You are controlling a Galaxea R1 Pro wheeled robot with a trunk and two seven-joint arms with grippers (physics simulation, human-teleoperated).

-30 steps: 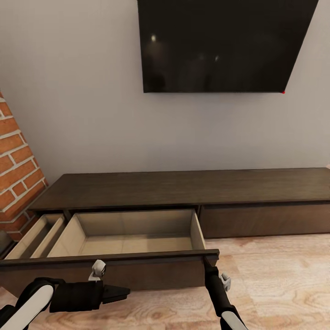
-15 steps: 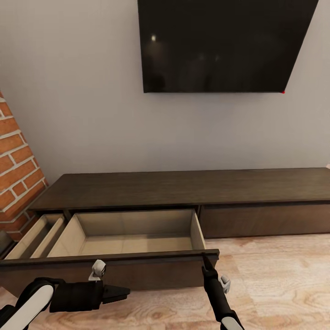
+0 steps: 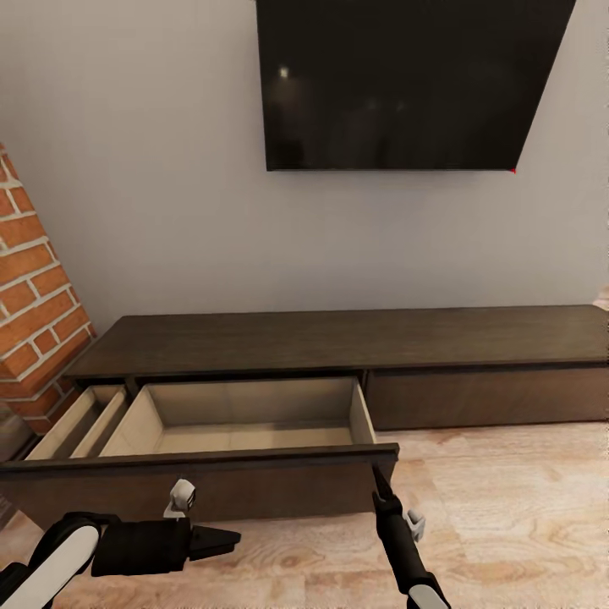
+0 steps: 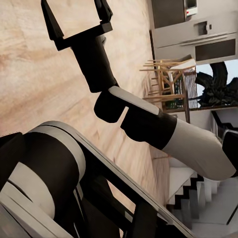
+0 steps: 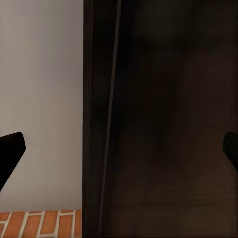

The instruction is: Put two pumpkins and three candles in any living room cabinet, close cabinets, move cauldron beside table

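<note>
The cabinet (image 3: 338, 338) runs long and low along the wall under the television. Its wide drawer (image 3: 245, 436) stands pulled out, pale beige inside and holding nothing. My right gripper (image 3: 377, 478) hangs open just in front of the right end of the drawer's dark front (image 3: 203, 486). That front (image 5: 168, 124) is close in the right wrist view, with the fingertips (image 5: 10, 148) far apart. My left gripper (image 3: 227, 540) is open, low over the floor before the drawer and holding nothing. The pumpkins, candles, cauldron and table are out of view.
A second, narrower drawer (image 3: 72, 423) is open at the cabinet's far left beside a brick column (image 3: 34, 321). A black television (image 3: 406, 85) hangs on the wall. Wood floor (image 3: 507, 507) stretches to the right. Wooden chairs (image 4: 168, 79) stand far off.
The whole picture has shifted a little, so the camera has moved. My right gripper has drawn slightly back from the drawer front. The left arm holds its pose.
</note>
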